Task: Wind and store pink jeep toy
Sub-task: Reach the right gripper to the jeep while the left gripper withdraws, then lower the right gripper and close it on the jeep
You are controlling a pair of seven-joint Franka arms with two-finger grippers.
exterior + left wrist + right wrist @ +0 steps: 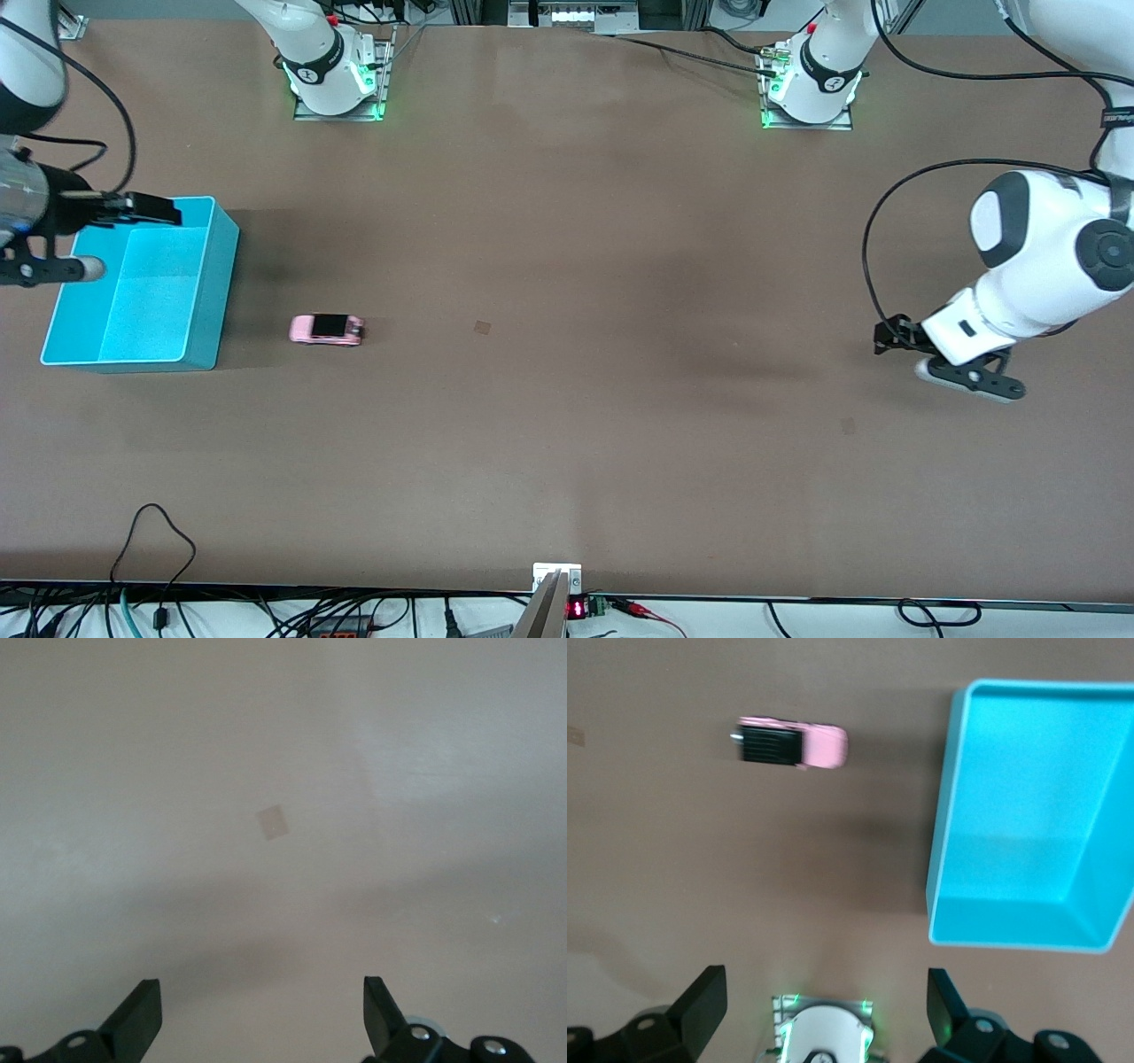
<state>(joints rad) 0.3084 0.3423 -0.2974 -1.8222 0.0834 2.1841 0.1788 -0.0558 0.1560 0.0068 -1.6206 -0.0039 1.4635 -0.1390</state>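
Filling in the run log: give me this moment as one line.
pink jeep toy: on table beside turquoise bin | right gripper: open, above bin | left gripper: open, moving

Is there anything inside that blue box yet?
No. The turquoise bin shows only its bare floor and walls in the right wrist view. From the front, the right gripper hangs over one corner and hides it. The pink jeep toy sits outside, beside the bin.
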